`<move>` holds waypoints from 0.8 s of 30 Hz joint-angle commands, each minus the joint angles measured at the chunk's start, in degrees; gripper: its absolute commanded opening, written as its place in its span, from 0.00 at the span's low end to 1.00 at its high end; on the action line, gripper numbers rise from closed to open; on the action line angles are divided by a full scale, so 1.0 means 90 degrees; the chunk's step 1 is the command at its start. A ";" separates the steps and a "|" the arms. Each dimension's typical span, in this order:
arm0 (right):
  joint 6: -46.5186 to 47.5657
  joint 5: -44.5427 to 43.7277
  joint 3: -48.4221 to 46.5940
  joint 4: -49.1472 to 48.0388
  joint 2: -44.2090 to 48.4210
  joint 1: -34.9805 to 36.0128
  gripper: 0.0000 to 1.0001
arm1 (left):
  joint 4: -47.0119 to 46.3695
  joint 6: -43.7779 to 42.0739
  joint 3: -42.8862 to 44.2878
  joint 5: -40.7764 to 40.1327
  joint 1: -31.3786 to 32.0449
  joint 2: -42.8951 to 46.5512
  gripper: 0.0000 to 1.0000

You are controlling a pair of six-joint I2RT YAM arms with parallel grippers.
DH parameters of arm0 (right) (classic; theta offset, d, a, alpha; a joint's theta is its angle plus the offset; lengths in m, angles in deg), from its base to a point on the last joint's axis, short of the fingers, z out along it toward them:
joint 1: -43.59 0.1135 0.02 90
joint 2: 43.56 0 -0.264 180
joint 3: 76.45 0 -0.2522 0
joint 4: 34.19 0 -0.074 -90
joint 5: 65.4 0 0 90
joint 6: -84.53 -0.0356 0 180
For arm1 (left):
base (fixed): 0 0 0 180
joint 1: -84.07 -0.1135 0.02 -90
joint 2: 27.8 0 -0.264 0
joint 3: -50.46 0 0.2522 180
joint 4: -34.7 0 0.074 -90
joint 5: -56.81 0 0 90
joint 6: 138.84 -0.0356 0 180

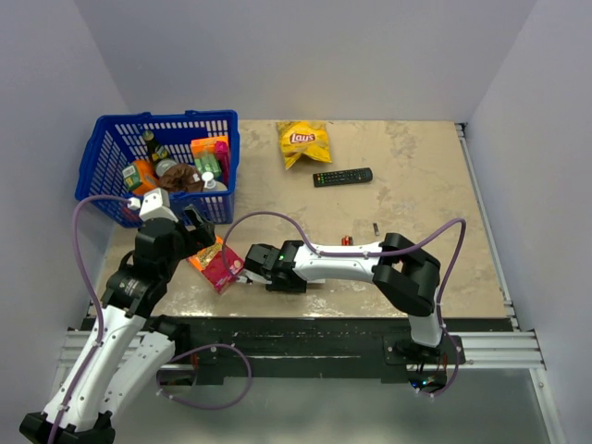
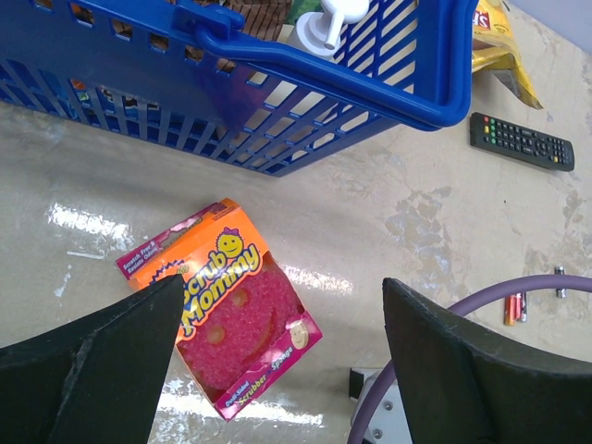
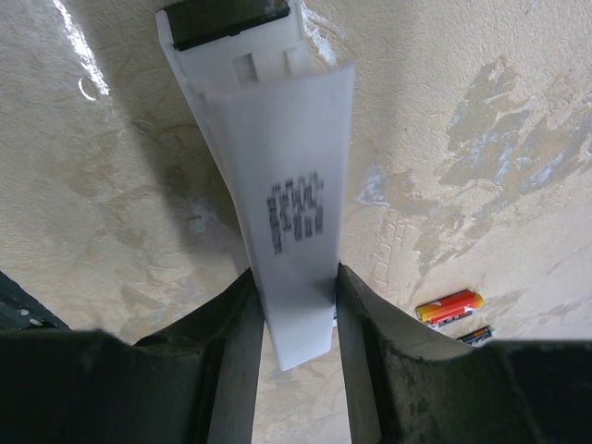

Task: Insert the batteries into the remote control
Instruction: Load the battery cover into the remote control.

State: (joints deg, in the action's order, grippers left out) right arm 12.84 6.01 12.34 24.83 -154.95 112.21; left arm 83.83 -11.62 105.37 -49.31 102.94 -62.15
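Observation:
The white remote control (image 3: pixel 277 166) lies lengthwise between the fingers of my right gripper (image 3: pixel 293 277), which is shut on its sides. Its dark patch is at the far end, and the printed back faces the camera. In the top view the right gripper (image 1: pixel 248 276) is low over the table, just right of a pink sponge pack. The batteries (image 3: pixel 450 306) lie on the table to the right, one red and orange with a darker one beside it. They also show as batteries (image 1: pixel 348 240) and batteries (image 2: pixel 514 308) in the other views. My left gripper (image 2: pixel 282 282) hangs open and empty above the sponge pack.
A pink and orange sponge pack (image 2: pixel 222 305) lies on the table under the left gripper. A blue basket (image 1: pixel 166 117) full of goods stands at the back left. A black remote (image 1: pixel 342 176) and a yellow chips bag (image 1: pixel 303 141) lie at the back. A small dark piece (image 1: pixel 375 228) lies near the batteries.

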 commanded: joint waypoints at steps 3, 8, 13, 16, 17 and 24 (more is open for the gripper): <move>0.0056 -0.0180 -0.0008 -0.0116 -0.0015 0.0032 0.39 | -0.0064 -0.0111 0.0135 0.0023 -0.0007 0.0076 0.92; 0.0066 -0.0200 -0.0037 -0.0097 -0.0015 0.0022 0.40 | -0.0034 -0.0131 0.0155 0.0014 -0.0007 0.0086 0.92; 0.0085 -0.0249 -0.0057 -0.0048 -0.0006 0.0032 0.40 | -0.0015 -0.0140 0.0165 0.0023 -0.0017 0.0106 0.92; 0.0105 -0.0259 -0.0018 -0.0019 0.0033 0.0032 0.40 | -0.0005 -0.0160 0.0165 0.0033 -0.0007 0.0115 0.92; 0.0114 -0.0259 0.0012 -0.0028 0.0033 0.0032 0.40 | -0.0005 -0.0179 0.0165 0.0043 -0.0007 0.0125 0.92; 0.0261 0.0014 0.0100 -0.0048 0.0170 0.0032 0.41 | -0.0034 -0.0257 0.0145 0.0170 -0.0007 0.0115 0.92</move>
State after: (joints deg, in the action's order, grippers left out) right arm 13.60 5.64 12.64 24.85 -154.95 112.21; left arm 84.14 -12.11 105.37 -48.81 102.94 -61.43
